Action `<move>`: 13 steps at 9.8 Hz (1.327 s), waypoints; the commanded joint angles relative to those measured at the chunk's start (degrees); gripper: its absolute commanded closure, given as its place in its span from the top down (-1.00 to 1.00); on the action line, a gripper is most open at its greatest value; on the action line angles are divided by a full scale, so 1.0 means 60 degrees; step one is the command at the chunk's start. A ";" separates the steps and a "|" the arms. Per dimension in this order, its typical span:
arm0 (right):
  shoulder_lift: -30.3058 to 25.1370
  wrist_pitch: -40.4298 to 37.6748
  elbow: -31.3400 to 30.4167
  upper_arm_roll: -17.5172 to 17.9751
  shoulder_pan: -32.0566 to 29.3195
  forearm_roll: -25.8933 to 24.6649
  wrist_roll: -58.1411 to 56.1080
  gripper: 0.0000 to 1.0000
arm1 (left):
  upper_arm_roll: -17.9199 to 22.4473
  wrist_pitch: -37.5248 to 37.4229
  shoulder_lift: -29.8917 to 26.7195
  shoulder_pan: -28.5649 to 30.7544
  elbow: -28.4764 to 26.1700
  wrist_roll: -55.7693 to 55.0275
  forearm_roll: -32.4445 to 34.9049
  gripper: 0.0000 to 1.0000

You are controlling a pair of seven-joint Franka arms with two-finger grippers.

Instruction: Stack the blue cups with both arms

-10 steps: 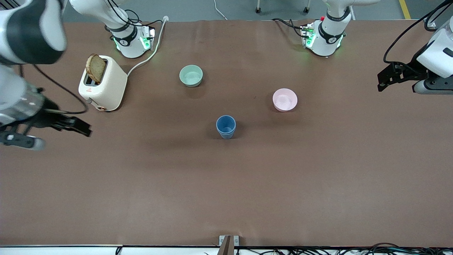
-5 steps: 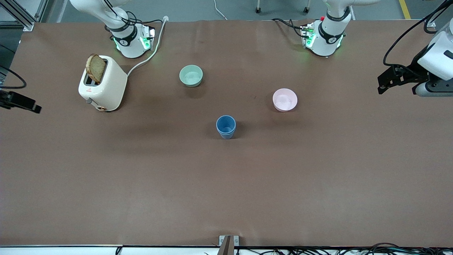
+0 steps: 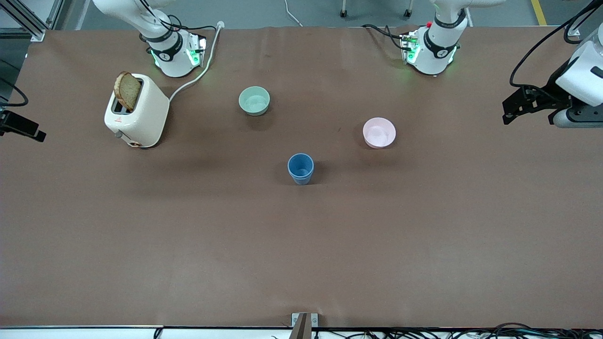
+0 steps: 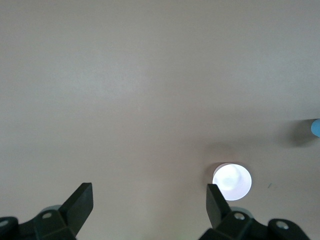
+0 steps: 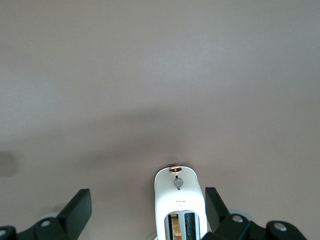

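A blue cup (image 3: 300, 168) stands upright on the brown table (image 3: 301, 245), near its middle. I see only this one cup shape and cannot tell whether a second is nested in it. Its edge shows in the left wrist view (image 4: 316, 128). My left gripper (image 3: 509, 112) hangs open and empty over the left arm's end of the table, its fingers (image 4: 80, 202) wide apart. My right gripper (image 3: 29, 131) hangs open and empty at the right arm's end, its fingers (image 5: 80, 205) wide apart over the toaster side.
A white toaster (image 3: 136, 112) with a slice of bread (image 3: 127, 90) stands near the right arm's base, also in the right wrist view (image 5: 179, 200). A pale green bowl (image 3: 254, 100) and a pink bowl (image 3: 379, 133) stand farther from the front camera than the cup.
My right arm has swung away from the table's middle out to its own end of the table. My left gripper has barely shifted. The cup has not moved.
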 commanded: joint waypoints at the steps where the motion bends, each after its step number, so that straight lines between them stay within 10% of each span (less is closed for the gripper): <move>1: -0.0446 0.0067 -0.0394 0.2009 -0.1773 -0.0160 0.0014 1.00 | -0.0039 -0.0056 0.0017 0.0015 -0.0163 -0.0094 -0.0004 1.00; 13: -0.1326 0.0521 -0.1712 0.2893 -0.2231 -0.0571 0.0044 1.00 | -0.0039 -0.0641 0.0091 0.0029 0.0145 0.0037 0.0026 1.00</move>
